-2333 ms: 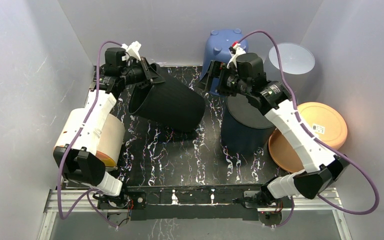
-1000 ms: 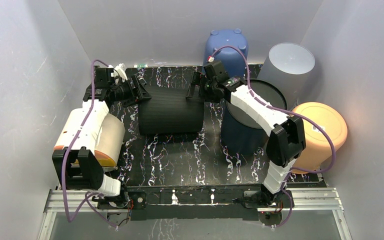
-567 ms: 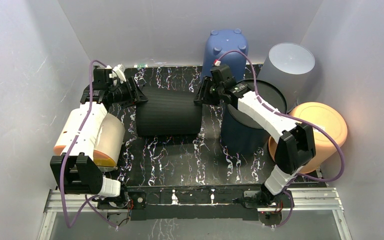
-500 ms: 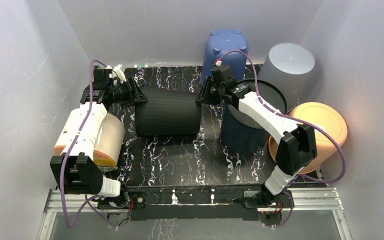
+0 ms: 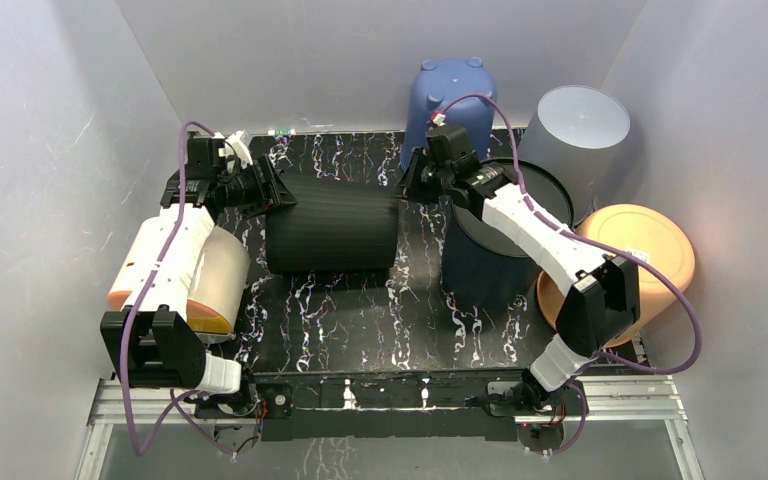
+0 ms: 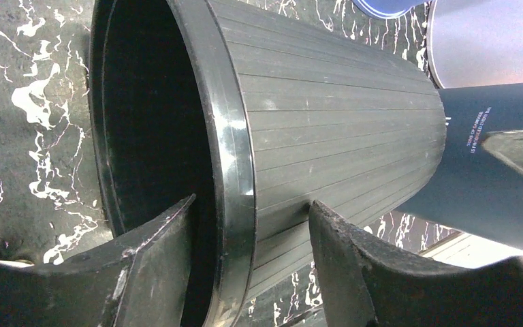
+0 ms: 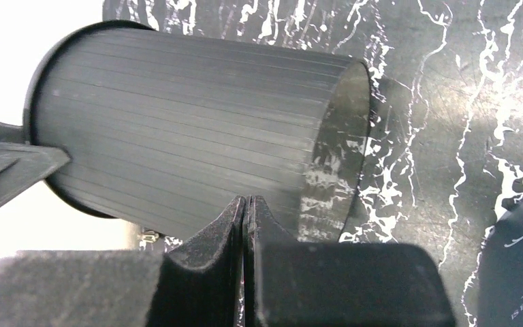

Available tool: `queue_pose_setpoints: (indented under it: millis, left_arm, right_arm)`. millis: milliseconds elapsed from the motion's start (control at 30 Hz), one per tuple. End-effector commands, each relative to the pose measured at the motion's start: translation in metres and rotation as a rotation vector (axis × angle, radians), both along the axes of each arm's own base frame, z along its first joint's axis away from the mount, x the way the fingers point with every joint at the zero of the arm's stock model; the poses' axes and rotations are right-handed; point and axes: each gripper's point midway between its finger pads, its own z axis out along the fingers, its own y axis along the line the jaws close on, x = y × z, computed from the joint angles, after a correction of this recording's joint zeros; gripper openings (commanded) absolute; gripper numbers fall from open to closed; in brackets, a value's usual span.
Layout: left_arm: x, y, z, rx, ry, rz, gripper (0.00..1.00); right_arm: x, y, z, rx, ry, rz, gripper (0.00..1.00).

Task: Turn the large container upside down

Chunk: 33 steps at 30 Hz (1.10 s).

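The left gripper (image 6: 252,201) has its fingers (image 6: 153,255) spread apart, straddling the rim of the large black ribbed container (image 6: 334,129). One finger is inside the mouth and the other outside the wall. Daylight shows on both sides of the rim, and it is hard to tell whether either pad touches it. The inside of the container is too dark to make out. The right gripper (image 7: 245,204) has its fingers pressed together with nothing between them, its tips over the container's side near the flat base. The wrist view does not show whether they make contact. The container lies on its side on the marbled black table (image 5: 360,310), with its mouth facing left and its base facing right. The left arm runs up the left edge and bends inward at the wrist, covering much of a tan tub (image 5: 222,285). The right arm stretches diagonally from its base across a navy bin (image 5: 480,265), hiding part of the bin's top. Behind stand a blue bucket (image 5: 450,95) and a grey tub (image 5: 580,120), and an orange tub (image 5: 650,255) is partly hidden behind the right arm.
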Motion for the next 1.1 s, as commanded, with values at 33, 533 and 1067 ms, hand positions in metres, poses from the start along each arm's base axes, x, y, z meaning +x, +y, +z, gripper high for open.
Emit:
queue_pose_setpoints:
  millis: [33, 533, 1067]
  left_arm:
    - [-0.005, 0.000, 0.013, 0.005, -0.028, -0.011, 0.59]
    - [-0.004, 0.018, 0.036, 0.116, -0.090, 0.028, 0.60]
    - [-0.007, 0.025, 0.029, 0.158, -0.067, 0.038, 0.17]
  right_arm:
    - [0.002, 0.003, 0.097, 0.133, -0.211, -0.001, 0.00]
    - [0.011, 0.002, 0.030, -0.015, -0.085, 0.014, 0.74]
    - [0.001, 0.029, -0.002, 0.075, 0.005, 0.126, 0.91]
